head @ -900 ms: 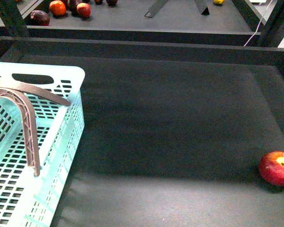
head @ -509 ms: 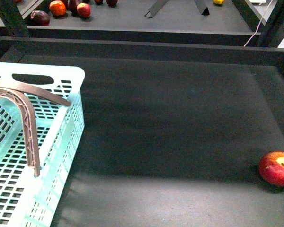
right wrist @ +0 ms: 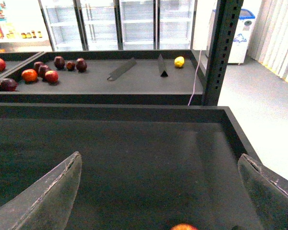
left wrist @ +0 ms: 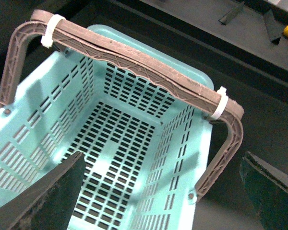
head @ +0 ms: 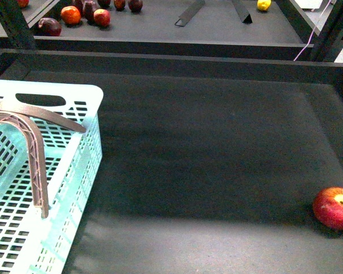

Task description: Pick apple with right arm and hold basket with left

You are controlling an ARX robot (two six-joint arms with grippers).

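Going after the fist-sized round red apple with a yellow-orange patch round its stem dimple (head: pixel 334 208), lying alone at the near right edge of the black matted shelf tray (head: pixel 217 148) and just showing at the edge of the right wrist view (right wrist: pixel 184 226). Holding the right gripper (right wrist: pixel 159 158) clear of it, grey fingers (right wrist: pixel 48 196) spread wide and gripping nothing, so judging the reach as not yet begun. Finding the large pale mint-turquoise slotted plastic basket (head: pixel 80 90) well apart at the tray's left, open side up, holding nothing in the part shown (left wrist: pixel 129 91), with a brownish-mauve lattice bail handle (head: pixel 37 165) bound by white zip ties (left wrist: pixel 220 101) tipped across its mouth. Hanging the left gripper (left wrist: pixel 163 158) over the basket, dark fingers (left wrist: pixel 48 196) likewise splayed and touching neither rim nor handle. Noting, far off on the rear shelf, a cluster of small dark red and orange fruits (head: pixel 74 12) and a small yellow fruit (head: pixel 264 4), both to be left alone. Probably needing now: lowering the right gripper until centring the apple between the fingers, keeping them wide on the way in, closing across the widest girth rather than the crown, squeezing gently and guarding against a roll from an off-centre pinch so near the tray wall; meanwhile settling the left fingers on the basket rim or handle before lifting anything
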